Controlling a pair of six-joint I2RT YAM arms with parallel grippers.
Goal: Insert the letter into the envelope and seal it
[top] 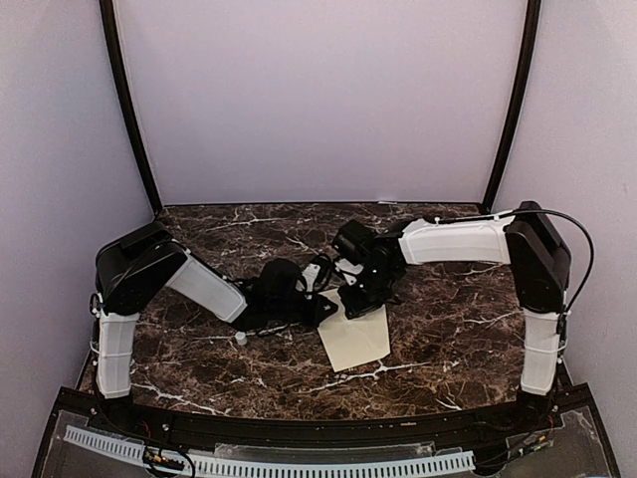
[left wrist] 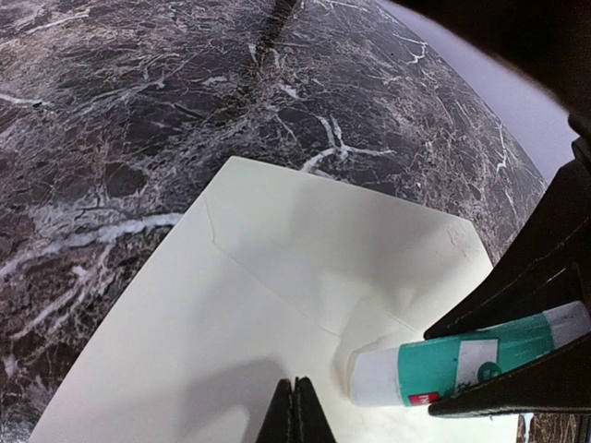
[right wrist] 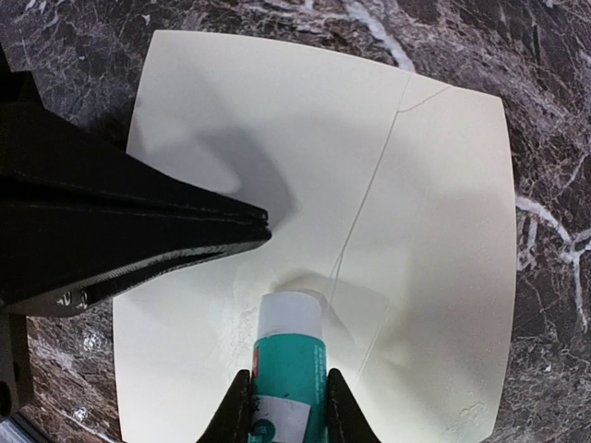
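envelope lies under right hand gripping teal glue stick, label unreadable.

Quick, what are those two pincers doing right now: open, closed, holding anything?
Left pincer: closed, empty, tips over the envelope.
Right pincer: closed on the glue stick.

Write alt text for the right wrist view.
The right gripper holds a teal-and-white glue stick, its white tip down on the cream envelope on the dark marble table. The left gripper, shut, reaches in from the left over the envelope.
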